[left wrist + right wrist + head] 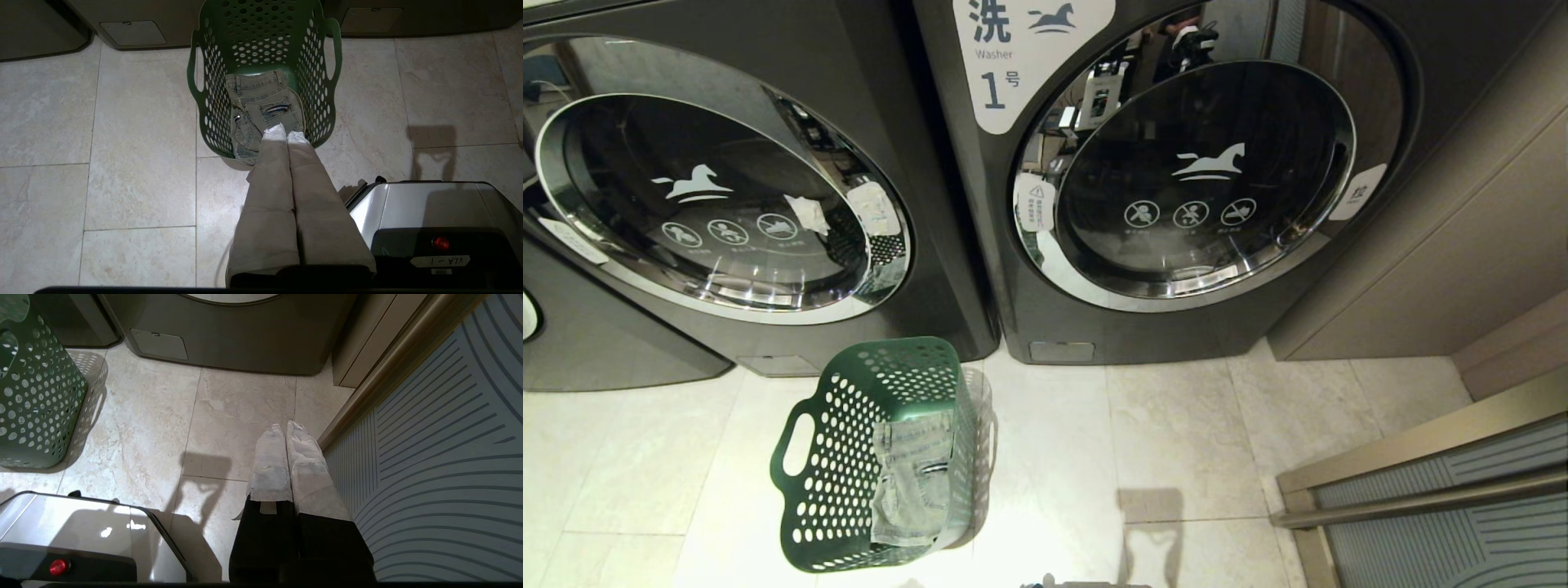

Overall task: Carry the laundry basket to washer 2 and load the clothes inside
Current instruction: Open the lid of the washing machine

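The dark green perforated laundry basket [833,457] stands on the tiled floor in front of the gap between two washers. The clothes [915,482], folded pale denim, lie inside it. The washer on the right carries a "1" label; the one on the left shows no number, so I cannot pick out washer 2. My left gripper [287,134] is shut and empty, hanging just short of the basket's [261,45] near rim, above the denim [261,110]. My right gripper [284,426] is shut and empty over bare tiles, well off to the side of the basket [36,388].
Washer 1 [1176,188] and the unnumbered washer [719,204] both have their round doors closed. A beige cabinet panel [1462,245] and a ribbed sliding door with its rail [1421,457] bound the right side. My own base [429,212] sits beside the basket.
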Robot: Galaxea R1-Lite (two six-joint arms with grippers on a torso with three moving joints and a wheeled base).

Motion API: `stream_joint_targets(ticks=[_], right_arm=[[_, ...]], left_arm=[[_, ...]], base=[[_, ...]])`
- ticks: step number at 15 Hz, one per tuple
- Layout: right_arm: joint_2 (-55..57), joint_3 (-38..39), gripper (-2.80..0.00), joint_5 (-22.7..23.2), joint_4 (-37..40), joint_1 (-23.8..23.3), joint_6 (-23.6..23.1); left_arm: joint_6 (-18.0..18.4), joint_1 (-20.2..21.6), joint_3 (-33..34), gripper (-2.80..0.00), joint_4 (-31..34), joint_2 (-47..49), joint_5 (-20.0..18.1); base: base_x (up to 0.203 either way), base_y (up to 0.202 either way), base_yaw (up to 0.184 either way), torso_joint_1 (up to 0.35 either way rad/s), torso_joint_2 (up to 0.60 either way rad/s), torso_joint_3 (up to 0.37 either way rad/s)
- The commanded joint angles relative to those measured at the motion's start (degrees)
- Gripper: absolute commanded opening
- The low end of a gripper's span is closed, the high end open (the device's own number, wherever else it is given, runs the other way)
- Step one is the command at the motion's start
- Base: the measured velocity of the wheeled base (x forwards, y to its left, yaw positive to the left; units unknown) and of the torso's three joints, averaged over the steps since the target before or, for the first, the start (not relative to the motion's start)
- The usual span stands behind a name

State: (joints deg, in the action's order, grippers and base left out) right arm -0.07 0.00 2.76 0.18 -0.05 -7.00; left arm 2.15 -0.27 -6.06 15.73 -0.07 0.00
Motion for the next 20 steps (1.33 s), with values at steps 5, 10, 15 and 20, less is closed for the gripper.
stream_joint_targets(ticks=[5,10,15,20], right_arm=[[0.1,0.0,-2.80,0.0,0.0,0.0,0.0],[0.1,0.0,-2.80,0.0,0.0,0.0,0.0],[0.1,0.0,-2.80,0.0,0.0,0.0,0.0],[0.1,0.0,-2.80,0.1,0.0,0.0,0.0]], left_arm=[[0.0,0.0,0.0,-2.80,0.1,0.1,0.0],[0.0,0.0,0.0,-2.80,0.0,0.1,0.0],[0.0,0.0,0.0,-2.80,0.1,0.1,0.0],[0.0,0.0,0.0,-2.80,0.1,0.1,0.0]], base=[[0.000,0.000,0.000,0.000,0.00,0.000],[0.000,0.000,0.000,0.000,0.00,0.000],[0.000,0.000,0.000,0.000,0.00,0.000],[0.000,0.000,0.000,0.000,0.00,0.000]])
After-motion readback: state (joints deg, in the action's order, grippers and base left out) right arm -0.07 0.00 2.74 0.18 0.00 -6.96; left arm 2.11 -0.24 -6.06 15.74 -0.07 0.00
